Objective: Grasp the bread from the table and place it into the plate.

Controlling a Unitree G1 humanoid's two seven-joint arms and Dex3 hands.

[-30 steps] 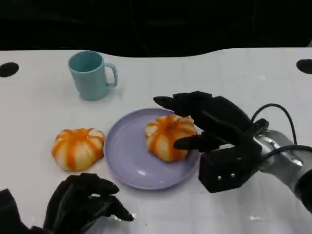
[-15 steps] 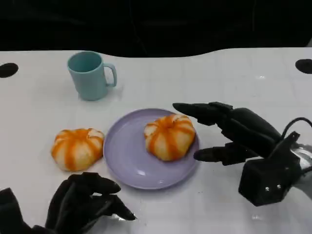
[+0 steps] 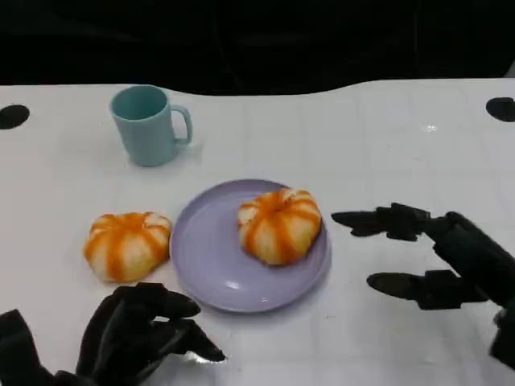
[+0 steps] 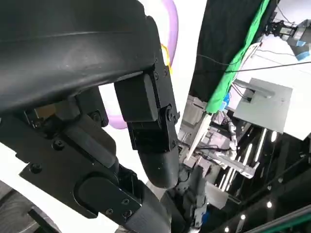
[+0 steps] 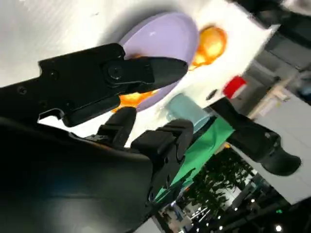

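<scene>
One orange-and-white striped bread (image 3: 279, 225) lies on the right half of the lilac plate (image 3: 211, 261). A second striped bread (image 3: 127, 244) sits on the table just left of the plate. My right hand (image 3: 438, 261) hovers to the right of the plate, fingers spread and holding nothing. My left hand (image 3: 137, 334) hovers at the front edge below the second bread, fingers curled in with nothing in them. The right wrist view shows the plate (image 5: 163, 36) and the second bread (image 5: 210, 44) beyond my fingers (image 5: 112, 77).
A light blue mug (image 3: 148, 124) stands behind the plate on the left, handle to the right. Black round holes mark the table's far corners (image 3: 14, 115). The white table ends at a dark backdrop.
My right hand let go of the bread on the plate and drew back to the right and nearer the front. The bread stays on the plate. The left hand has not moved.
</scene>
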